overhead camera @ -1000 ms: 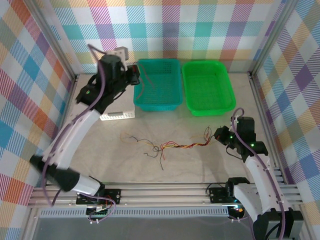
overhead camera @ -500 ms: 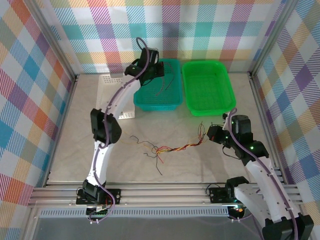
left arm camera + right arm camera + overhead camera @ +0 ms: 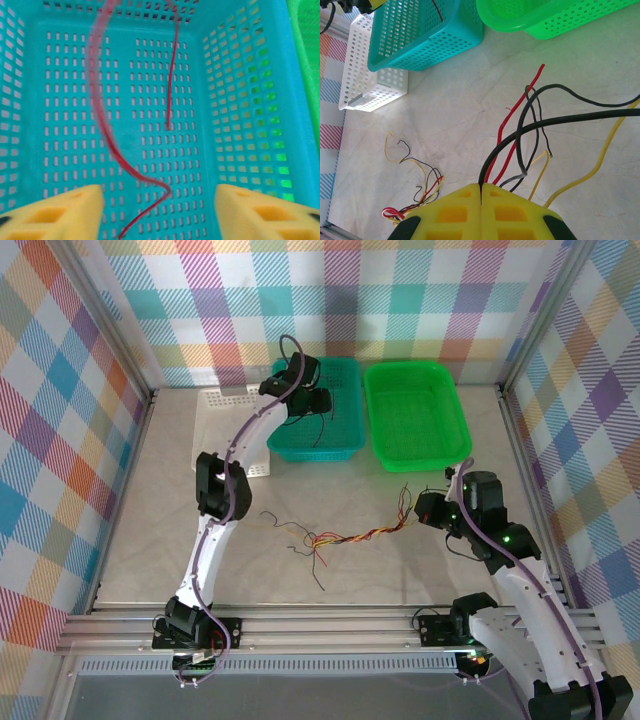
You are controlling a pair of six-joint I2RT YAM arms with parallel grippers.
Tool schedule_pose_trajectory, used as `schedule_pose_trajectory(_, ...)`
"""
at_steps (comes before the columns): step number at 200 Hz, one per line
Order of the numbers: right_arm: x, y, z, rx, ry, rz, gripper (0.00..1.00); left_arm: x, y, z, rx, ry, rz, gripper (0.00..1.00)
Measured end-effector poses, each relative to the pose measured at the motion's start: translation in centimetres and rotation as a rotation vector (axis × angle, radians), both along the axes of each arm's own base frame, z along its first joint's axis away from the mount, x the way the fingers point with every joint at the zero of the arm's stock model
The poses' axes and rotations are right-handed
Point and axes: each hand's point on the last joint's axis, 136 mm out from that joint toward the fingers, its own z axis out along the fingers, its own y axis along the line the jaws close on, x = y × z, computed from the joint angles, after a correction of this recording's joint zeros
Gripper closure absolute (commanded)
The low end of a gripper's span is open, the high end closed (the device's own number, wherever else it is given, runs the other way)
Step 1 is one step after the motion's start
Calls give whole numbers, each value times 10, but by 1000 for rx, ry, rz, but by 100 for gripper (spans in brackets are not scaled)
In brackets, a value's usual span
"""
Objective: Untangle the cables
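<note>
1. Right gripper (image 3: pixel 428 508): it sits right of centre at mid-depth of the table (image 3: pixel 150 540). Its jaws are closed on the right end of the cables (image 3: pixel 345 537). In the right wrist view the two yellow fingers (image 3: pixel 445 215) meet, a black wire leaves their seam, and red, yellow and grey strands fan out just beside it.

2. Cables: these are very thin wires in red, orange, yellow and black. They are twisted into one bundle that runs leftward from the right gripper across mid-table. Loose dark ends trail to the left and toward the near edge.

3. Clearances: bare tabletop lies left of the bundle and between the bundle and the baskets. An aluminium rail (image 3: pixel 330 618) borders the near edge. Checked walls close the left, right and far sides.

4. Containers, far end: a white basket (image 3: pixel 215 405), a teal basket (image 3: pixel 345 445) and a green basket (image 3: pixel 415 462) stand in a row, each just beside the next.

5. Left gripper (image 3: pixel 318 405): it hangs over the teal basket with its jaws open. In the left wrist view a red cable (image 3: pixel 171 80) hangs into the basket, its lower end near the perforated floor, and a second red strand beside it is blurred.
</note>
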Motion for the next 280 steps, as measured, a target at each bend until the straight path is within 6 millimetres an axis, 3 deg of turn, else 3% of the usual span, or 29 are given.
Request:
schedule_pose_trajectory(18, 1, 1, -2, -4, 6, 1, 100, -4, 1, 4, -8, 11, -8, 13)
schedule_pose_trajectory(35, 3, 2, -4, -9, 17, 4, 100, -8, 0, 17, -28, 7, -17, 10)
schedule_pose_trajectory(77, 10, 8, -1, -2, 21, 19, 100, -34, -3, 83, -127, -41, -56, 10)
schedule_pose_trajectory(108, 16, 18, 16, 45, -13, 54, 100, -102, -7, 122, -264, -30, -121, 10)
schedule_pose_trajectory(128, 19, 24, 26, 75, -39, 78, 100, -154, -19, 132, -338, -28, -190, 11)
schedule_pose_trajectory(149, 20, 29, 30, 101, -50, 97, 100, -214, -46, 117, -391, 9, -303, 14)
schedule_pose_trajectory(167, 20, 33, 35, 124, -57, 108, 100, -263, -64, 84, -417, 96, -391, 20)
schedule_pose_trajectory(185, 20, 36, 38, 144, -63, 118, 100, -297, -66, 48, -420, 184, -429, 27)
schedule_pose_trajectory(212, 21, 40, 45, 174, -73, 126, 100, -330, -51, 20, -413, 248, -443, 36)
schedule_pose_trajectory(256, 25, 44, 51, 214, -77, 129, 100, -361, -27, 32, -423, 183, -480, 46)
schedule_pose_trajectory(280, 27, 46, 55, 237, -80, 129, 100, -372, -18, 19, -408, 196, -483, 47)
